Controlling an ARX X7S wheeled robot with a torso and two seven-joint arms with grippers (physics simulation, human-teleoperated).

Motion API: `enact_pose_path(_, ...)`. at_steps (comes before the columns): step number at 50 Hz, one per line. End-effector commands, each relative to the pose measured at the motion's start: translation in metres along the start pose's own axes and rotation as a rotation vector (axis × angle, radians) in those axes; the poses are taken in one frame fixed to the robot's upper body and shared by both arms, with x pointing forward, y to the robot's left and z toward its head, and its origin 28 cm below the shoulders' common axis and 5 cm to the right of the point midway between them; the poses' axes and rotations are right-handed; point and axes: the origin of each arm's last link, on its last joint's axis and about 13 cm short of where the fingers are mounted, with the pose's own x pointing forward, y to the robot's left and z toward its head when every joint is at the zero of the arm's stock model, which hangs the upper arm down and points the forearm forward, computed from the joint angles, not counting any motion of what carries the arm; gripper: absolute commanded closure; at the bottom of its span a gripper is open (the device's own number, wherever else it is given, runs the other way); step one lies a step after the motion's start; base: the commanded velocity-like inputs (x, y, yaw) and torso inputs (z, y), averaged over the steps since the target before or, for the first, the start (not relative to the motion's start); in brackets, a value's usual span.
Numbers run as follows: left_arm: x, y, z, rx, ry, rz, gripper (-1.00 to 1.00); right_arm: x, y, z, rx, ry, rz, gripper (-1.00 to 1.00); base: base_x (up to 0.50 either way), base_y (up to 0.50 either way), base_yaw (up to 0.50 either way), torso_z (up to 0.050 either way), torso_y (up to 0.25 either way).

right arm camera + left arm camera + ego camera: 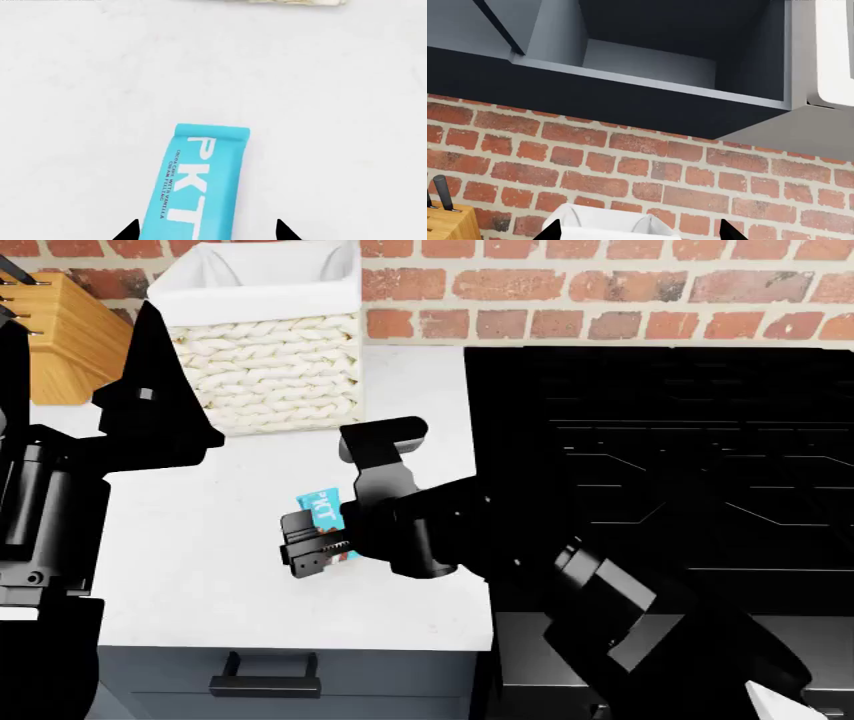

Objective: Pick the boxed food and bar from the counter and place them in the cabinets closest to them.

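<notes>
Blue-wrapped bar (200, 185) lies flat on the white counter (200, 540), long axis running near to far; the right gripper (203, 231) straddles its near end, jaws wide apart.

counter (200, 590): white | on it: bar (324, 508), woven basket (274, 360), knife block (67, 335)

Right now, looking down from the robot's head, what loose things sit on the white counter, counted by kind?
Wrapped bars: 1, the bar, light blue, under the right gripper
Woven baskets: 1, the basket, white-lined
Knife blocks: 1, the knife block, wooden
Boxed food: 0 in view
Total: 3 on the counter
</notes>
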Motion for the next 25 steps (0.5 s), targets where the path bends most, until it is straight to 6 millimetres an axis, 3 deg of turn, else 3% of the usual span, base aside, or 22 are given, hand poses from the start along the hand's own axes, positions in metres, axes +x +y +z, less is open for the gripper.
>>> enact_pose_path(1, 0.0, 0.0, 0.0, -0.001, -0.001, -0.001, -1.0, 0.015, -0.007, -0.014, 0.038, 0.065, 0.02, -1.0, 0.0, 0.0, 0.0, 0.0, 0.0)
enact_pose_path(2, 0.0, 0.0, 0.0, -0.001, -0.001, -0.001, -1.0, 0.016, -0.007, -0.015, 0.044, 0.072, 0.019, -1.0, 0.0, 0.0, 0.0, 0.0, 0.0)
enact_pose_path(3, 0.0, 0.0, 0.0, -0.001, -0.001, -0.001, -1.0, 0.016, -0.008, -0.016, 0.044, 0.078, 0.018, 1.0, 0.0, 0.0, 0.0, 0.0, 0.0)
enact_pose_path(19, 0.0, 0.0, 0.0, -0.001, 0.001, -0.005, -1.0, 0.014, -0.003, -0.014, 0.021, 0.063, 0.001, 1.0, 0.0, 0.0, 0.0, 0.0, 0.0)
enact_pose_path(25, -0.001, -0.001, 0.0, -0.001, 0.002, -0.008, -1.0, -0.009, 0.0, 0.006, -0.024, -0.067, -0.019, 1.0, 0.0, 0.0, 0.0, 0.0, 0.0)
